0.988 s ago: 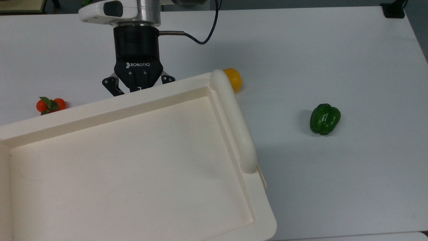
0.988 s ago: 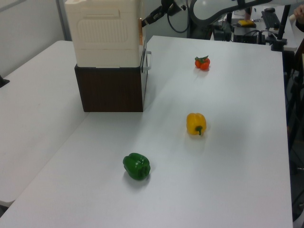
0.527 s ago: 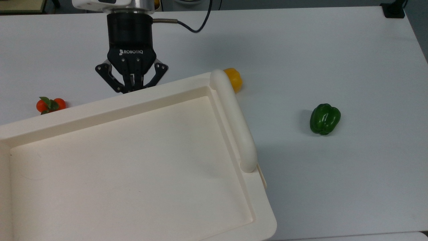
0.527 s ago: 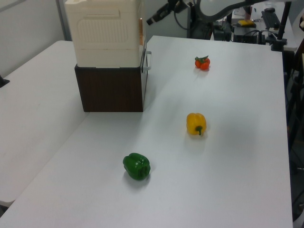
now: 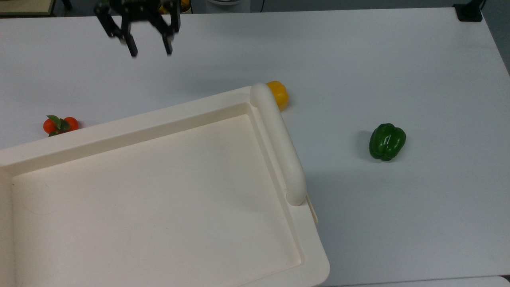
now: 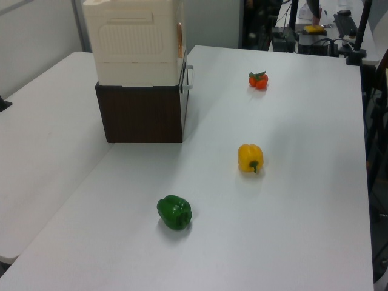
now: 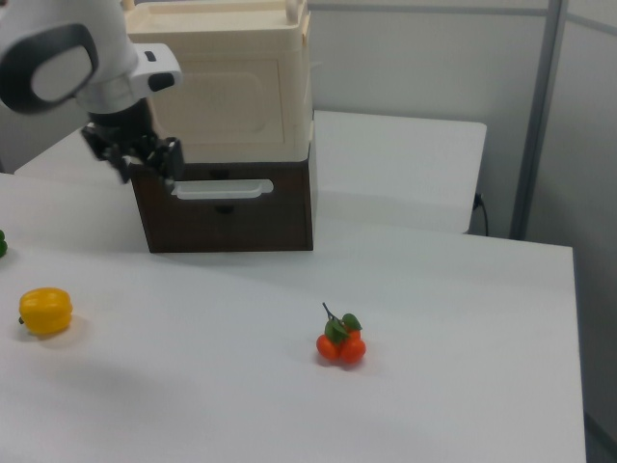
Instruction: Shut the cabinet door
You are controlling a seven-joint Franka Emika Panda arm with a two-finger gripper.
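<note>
The cabinet (image 5: 159,191) is a large cream unit with a recessed top and a rounded bar (image 5: 279,143); it rests on a dark brown base (image 7: 241,217). In the right view the cabinet door (image 7: 236,96) lies flat against the cabinet front, above a pale handle (image 7: 220,190). In the left view the door's edge (image 6: 180,37) hugs the cabinet (image 6: 133,42). My gripper (image 5: 150,50) hangs open and empty over bare table, well clear of the cabinet's upper edge in the top view. In the right view the gripper (image 7: 147,172) is in front of the cabinet's left corner.
A yellow pepper (image 5: 279,94) lies just beyond the bar's far end, and a green pepper (image 5: 387,141) sits at the top view's right. A cluster of small tomatoes (image 5: 59,124) lies at the top view's left. The white table (image 5: 358,59) spreads wide.
My gripper has pulled back from the cabinet's front edge toward the top view's top. Its fingers, together half a second ago, now stand apart. It has left the left view.
</note>
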